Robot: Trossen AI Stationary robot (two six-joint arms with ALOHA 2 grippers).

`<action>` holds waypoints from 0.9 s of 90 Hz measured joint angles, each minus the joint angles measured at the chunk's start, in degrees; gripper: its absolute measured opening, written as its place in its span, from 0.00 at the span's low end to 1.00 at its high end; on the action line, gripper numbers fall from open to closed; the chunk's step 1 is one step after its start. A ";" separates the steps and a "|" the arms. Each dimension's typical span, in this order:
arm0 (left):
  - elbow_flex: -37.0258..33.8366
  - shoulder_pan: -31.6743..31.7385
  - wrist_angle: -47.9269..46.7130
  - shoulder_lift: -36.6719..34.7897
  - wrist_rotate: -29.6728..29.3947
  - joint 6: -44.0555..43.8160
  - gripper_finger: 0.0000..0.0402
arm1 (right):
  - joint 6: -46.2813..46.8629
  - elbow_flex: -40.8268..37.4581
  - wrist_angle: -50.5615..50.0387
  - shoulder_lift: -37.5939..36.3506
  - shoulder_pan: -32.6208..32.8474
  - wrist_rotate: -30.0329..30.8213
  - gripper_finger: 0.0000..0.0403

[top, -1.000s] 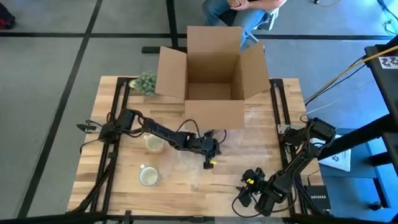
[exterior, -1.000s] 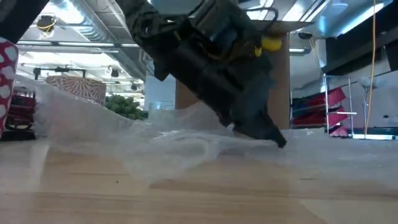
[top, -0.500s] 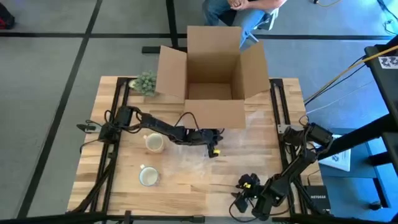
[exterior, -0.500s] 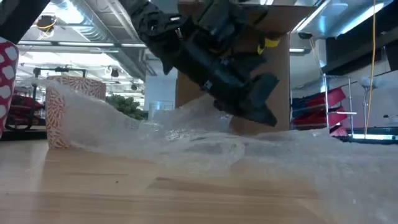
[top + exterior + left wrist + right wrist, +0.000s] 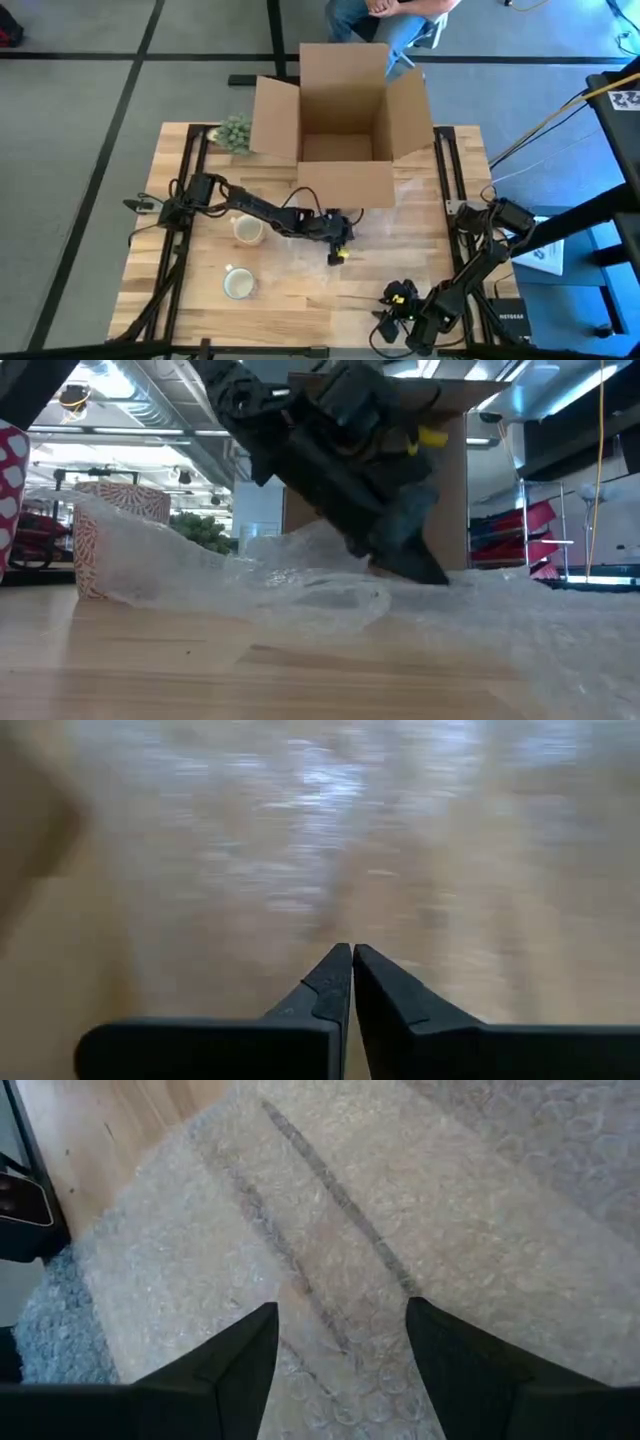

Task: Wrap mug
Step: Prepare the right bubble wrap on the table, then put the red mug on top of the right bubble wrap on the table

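Reaching across the middle of the bench (image 5: 200,300), the left hand (image 5: 336,250) is seen with its fingers (image 5: 335,982) pressed together, tips down on the bubble wrap (image 5: 300,595); whether wrap is pinched cannot be told. One mug (image 5: 247,231) is located beside the left arm, a second mug (image 5: 238,285) nearer the front edge. The right hand (image 5: 340,1330) is held wide apart over wrap at the front right corner. A cardboard box (image 5: 345,120) is noted at the rear.

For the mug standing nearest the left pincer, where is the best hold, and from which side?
Probably by the rim, from above. The mug stands upright with its mouth open to the high camera, so one finger could drop inside and one outside. The left pincer is shut over the bubble wrap; the right pincer waits, open, near the table's front edge.
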 joint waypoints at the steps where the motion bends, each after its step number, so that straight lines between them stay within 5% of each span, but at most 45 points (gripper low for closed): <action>1: 0.00 0.00 0.09 0.00 -0.70 -0.10 0.00 | 0.04 0.00 0.02 0.00 0.00 0.01 0.52; 38: 0.00 1.91 -0.16 0.04 -18.53 -3.03 0.00 | -1.27 0.26 3.72 0.09 0.04 -2.14 0.52; 67: 0.13 -1.60 5.88 -1.21 -6.94 0.42 0.00 | -2.62 0.28 3.45 0.09 0.04 -1.19 0.52; 81: 0.32 -5.47 2.41 -5.70 -6.12 6.32 0.00 | -2.67 0.26 3.29 0.09 0.07 -0.92 0.52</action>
